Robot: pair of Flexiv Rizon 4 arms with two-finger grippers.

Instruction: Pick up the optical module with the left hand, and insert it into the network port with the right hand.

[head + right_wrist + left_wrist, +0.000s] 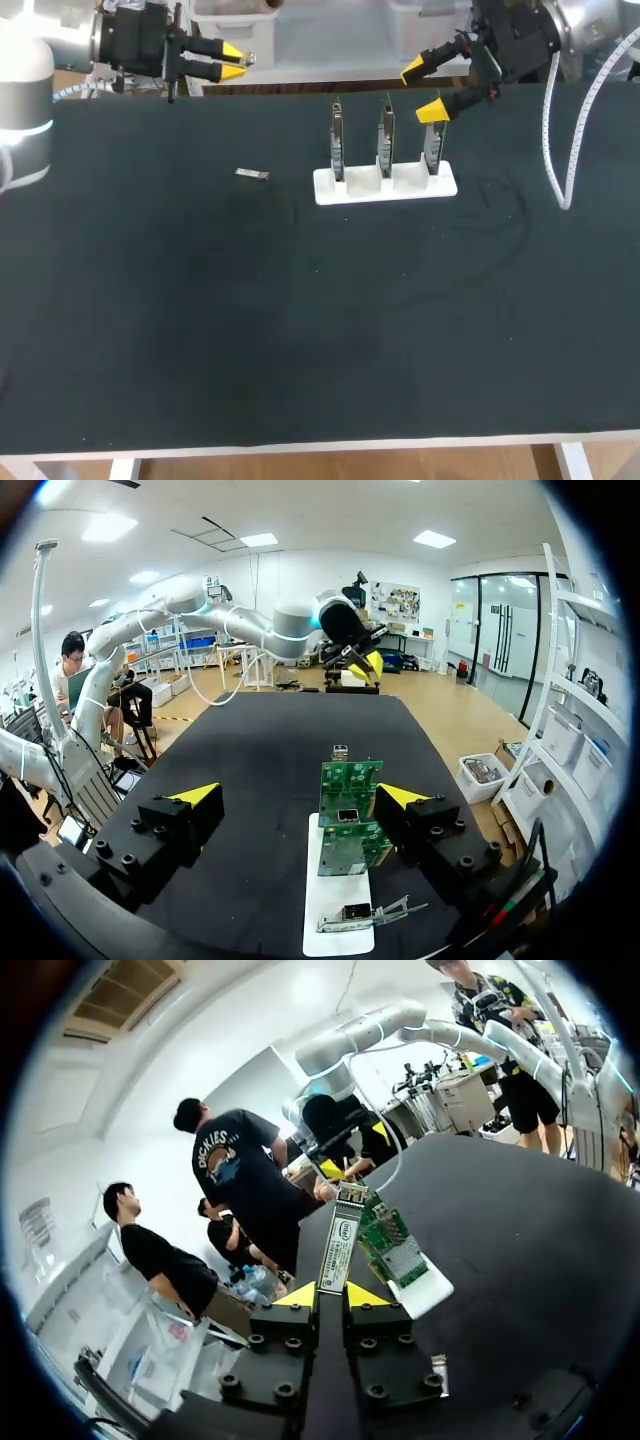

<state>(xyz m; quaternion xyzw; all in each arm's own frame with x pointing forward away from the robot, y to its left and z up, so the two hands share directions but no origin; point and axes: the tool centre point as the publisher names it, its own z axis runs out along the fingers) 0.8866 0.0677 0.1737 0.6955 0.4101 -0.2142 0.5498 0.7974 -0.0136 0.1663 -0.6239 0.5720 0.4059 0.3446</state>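
A wide matte black tabletop (300, 340) takes up nearly all of the head view, with a thin pale strip (320, 446) running along its near edge. Faint greyish curved scuff marks (505, 225) arc across the dark surface to the right of the middle. A white spiralled cable (550, 130) hangs over the far right part, its lowest bend just beside those marks

Bright, even light from overhead. The black table (300, 340) stays matte and dark, swallowing most shadow. White stand (440, 185) reads nearly blown out against it, and the far strip past the table's edge is washed out with glare.
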